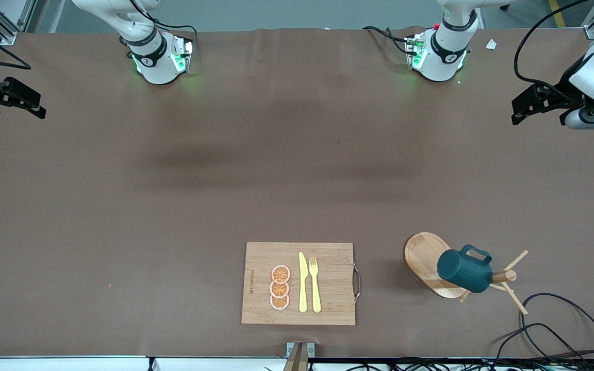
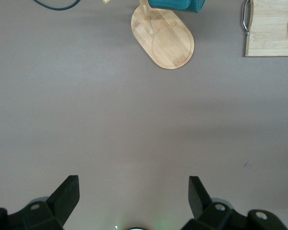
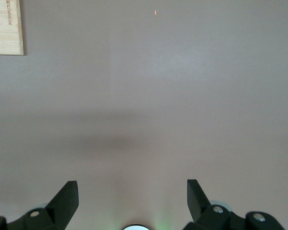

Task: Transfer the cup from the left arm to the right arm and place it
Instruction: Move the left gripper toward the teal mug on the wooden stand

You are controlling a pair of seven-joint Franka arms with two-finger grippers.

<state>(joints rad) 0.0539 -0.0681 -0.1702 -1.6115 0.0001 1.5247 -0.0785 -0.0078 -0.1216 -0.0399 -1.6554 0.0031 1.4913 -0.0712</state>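
The dark teal ribbed cup (image 1: 464, 270) hangs tilted on a peg of a wooden mug stand (image 1: 423, 260), near the front camera toward the left arm's end of the table. Its handle points up. In the left wrist view only the cup's edge (image 2: 176, 5) shows, above the stand's oval base (image 2: 165, 40). My left gripper (image 1: 514, 113) (image 2: 134, 191) is open and empty, up in the air over the table's end, well apart from the cup. My right gripper (image 1: 18, 111) (image 3: 132, 194) is open and empty over the other end of the table.
A wooden cutting board (image 1: 328, 309) with a metal handle lies near the front edge, beside the stand. On it lie three orange slices (image 1: 280, 287), a yellow knife (image 1: 302, 282) and a yellow fork (image 1: 315, 283). Black cables (image 1: 560, 330) lie by the stand.
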